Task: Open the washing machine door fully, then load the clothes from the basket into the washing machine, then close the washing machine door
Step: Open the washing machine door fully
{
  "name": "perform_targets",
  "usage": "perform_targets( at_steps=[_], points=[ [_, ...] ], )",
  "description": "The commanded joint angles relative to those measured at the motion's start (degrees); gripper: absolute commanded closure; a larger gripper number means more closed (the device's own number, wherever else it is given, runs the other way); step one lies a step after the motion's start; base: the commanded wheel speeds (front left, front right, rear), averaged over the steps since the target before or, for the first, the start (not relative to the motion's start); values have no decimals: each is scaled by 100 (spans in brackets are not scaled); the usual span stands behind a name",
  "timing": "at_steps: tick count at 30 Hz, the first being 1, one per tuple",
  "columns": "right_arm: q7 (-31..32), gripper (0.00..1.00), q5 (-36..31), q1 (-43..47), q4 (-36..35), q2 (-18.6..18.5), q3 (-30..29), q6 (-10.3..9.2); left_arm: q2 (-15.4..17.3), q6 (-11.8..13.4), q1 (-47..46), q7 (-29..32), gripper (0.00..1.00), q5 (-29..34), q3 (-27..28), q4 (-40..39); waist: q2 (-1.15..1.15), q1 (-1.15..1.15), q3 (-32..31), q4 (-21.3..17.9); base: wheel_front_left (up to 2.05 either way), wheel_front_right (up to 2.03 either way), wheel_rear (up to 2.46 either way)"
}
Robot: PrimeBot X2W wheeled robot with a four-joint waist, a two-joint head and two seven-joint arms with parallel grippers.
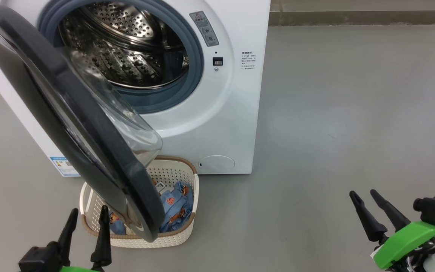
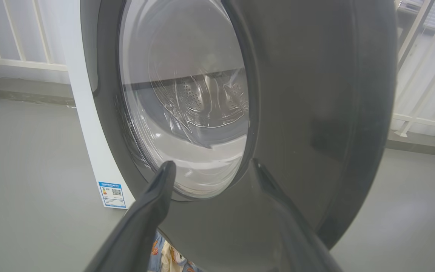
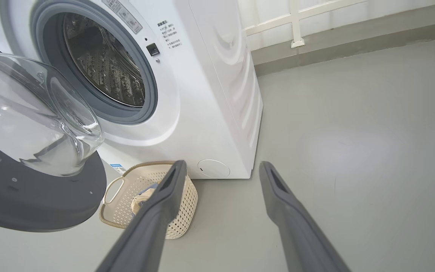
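1. Washing machine [image 1: 221,124]: white boxy front-loader standing on the smooth grey floor [image 1: 334,113]. A grey rubber gasket [image 1: 196,56] rings the perforated steel drum [image 1: 127,49]. There is a blue label [image 1: 64,166] at its lower left corner and a round flap [image 1: 216,163] low on the front.
2. Washing machine door [image 1: 70,124]: round, with a glossy black rim and a bulging clear glass bowl [image 1: 127,121] on the inner side. It is swung out on the machine's left side. In the head view its lower edge crosses in front of the basket.
3. Basket [image 1: 172,234]: cream-white perforated plastic, a rounded rectangle with a brown woven-look rim and cut-out side handles. It sits on the floor just in front of the machine's lower front, under the door.
4. Clothes [image 1: 178,206]: crumpled light blue fabric with small orange-brown prints, lying inside the basket. The right wrist view shows a cream-white part [image 3: 142,198].
5. Left pincer [image 1: 89,208]: fingers apart, gripping nothing. It is low and near the basket's left end, facing the door's outer face. I cannot tell whether it touches the door.
6. Right pincer [image 1: 363,192]: fingers apart, gripping nothing. It is over bare floor, well apart from the machine and to its right.
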Motion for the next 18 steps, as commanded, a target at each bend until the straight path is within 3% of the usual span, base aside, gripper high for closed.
perform_targets(
  at_steps=[1,9,18],
  points=[
    [-73,0,-320,149,-216,-50,-177,10,90,-15,-73,-37,0,78,213,-171,0,0,-2,0,0,0,0],
    [-74,0,-1735,829,-830,448,-1544,10,75,-15,-81,-37,0,87,229,-198,0,0,12,28,0,0,0],
    [-74,0,-2482,1147,-1113,728,-2129,10,64,-15,-97,-37,0,110,247,-211,0,0,32,43,0,0,0]
  ],
)
